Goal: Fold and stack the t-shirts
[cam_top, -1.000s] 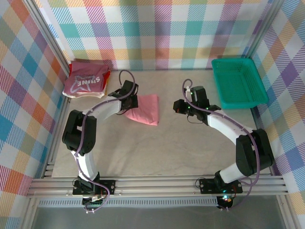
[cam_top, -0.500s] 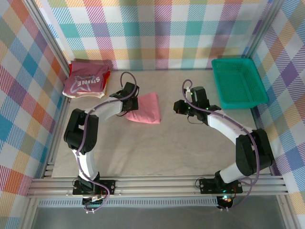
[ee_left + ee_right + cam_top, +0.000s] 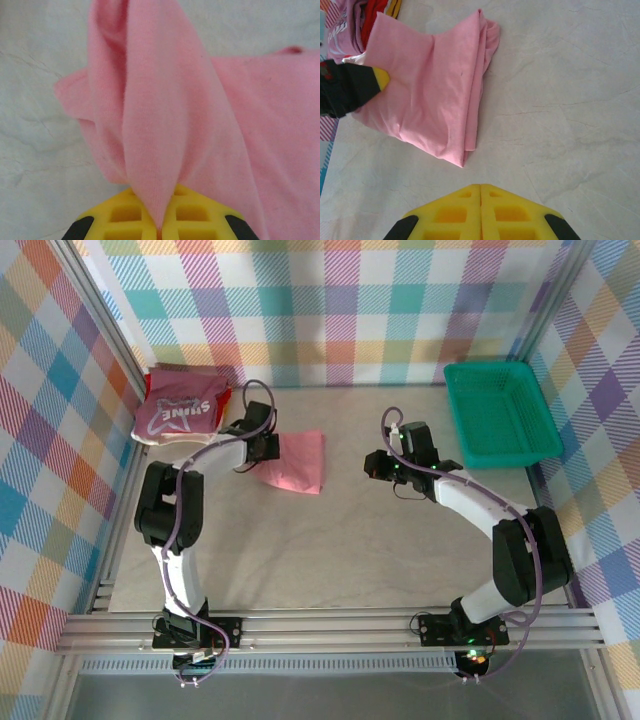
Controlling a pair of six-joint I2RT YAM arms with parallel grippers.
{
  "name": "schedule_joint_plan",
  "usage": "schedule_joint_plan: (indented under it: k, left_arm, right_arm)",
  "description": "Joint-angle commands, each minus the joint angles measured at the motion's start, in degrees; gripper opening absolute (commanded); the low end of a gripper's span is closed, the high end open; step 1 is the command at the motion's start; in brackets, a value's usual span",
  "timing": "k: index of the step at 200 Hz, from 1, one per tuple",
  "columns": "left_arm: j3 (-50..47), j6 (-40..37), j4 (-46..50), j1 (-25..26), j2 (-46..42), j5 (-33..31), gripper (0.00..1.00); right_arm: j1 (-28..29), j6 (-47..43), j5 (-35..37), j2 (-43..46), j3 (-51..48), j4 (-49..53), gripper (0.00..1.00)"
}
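The folded salmon-pink t-shirt (image 3: pixel 300 462) lies on the table left of centre. My left gripper (image 3: pixel 266 447) is shut on its left edge; in the left wrist view the pink cloth (image 3: pixel 165 115) is pinched between the yellow fingers (image 3: pixel 125 217) and rises in a fold. A stack of folded t-shirts (image 3: pixel 180 412) sits at the back left, a dark pink one with white lettering on top. My right gripper (image 3: pixel 374 466) is shut and empty, a little to the right of the pink t-shirt (image 3: pixel 430 100), its closed tips (image 3: pixel 480 192) over bare table.
A green mesh basket (image 3: pixel 500 415) stands at the back right. Checked walls close off the back and both sides. The left gripper's yellow tip (image 3: pixel 381 78) and the edge of the stack (image 3: pixel 350 20) appear in the right wrist view.
My left gripper has drawn the pink t-shirt back and left, toward the stack. The right arm has barely moved.
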State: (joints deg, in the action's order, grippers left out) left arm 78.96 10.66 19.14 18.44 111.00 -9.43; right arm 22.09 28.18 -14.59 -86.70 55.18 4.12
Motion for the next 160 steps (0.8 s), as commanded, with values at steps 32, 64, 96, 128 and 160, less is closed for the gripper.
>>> schedule_joint_plan:
  k: [32, 64, 96, 128, 160]
  left_arm:
    - [2.2, -6.3, 2.0, -0.9, 2.7, -1.7, 0.0]
    - [12.4, -14.4, 6.2, -2.8, 5.7, -0.3, 0.0]
    - [25.0, -20.6, 10.1, -5.3, 10.5, 1.0, 0.0]
    - [40.3, -24.2, 17.1, -9.0, 16.3, 2.7, 0.0]
    - [49.0, -25.5, 20.5, -12.0, 18.3, 4.3, 0.0]
  right_arm:
    - [-0.4, -0.8, -1.1, -1.6, 3.0, 0.5, 0.07]
    - [-0.4, -0.2, -1.2, -2.1, 3.3, -0.3, 0.07]
    - [-0.4, -0.2, -1.2, -2.2, 3.8, 0.3, 0.07]
    - [-0.4, -0.6, -0.5, -2.0, 4.3, 2.0, 0.07]
    - [-0.4, -0.5, 0.3, -1.7, 5.0, 3.4, 0.07]
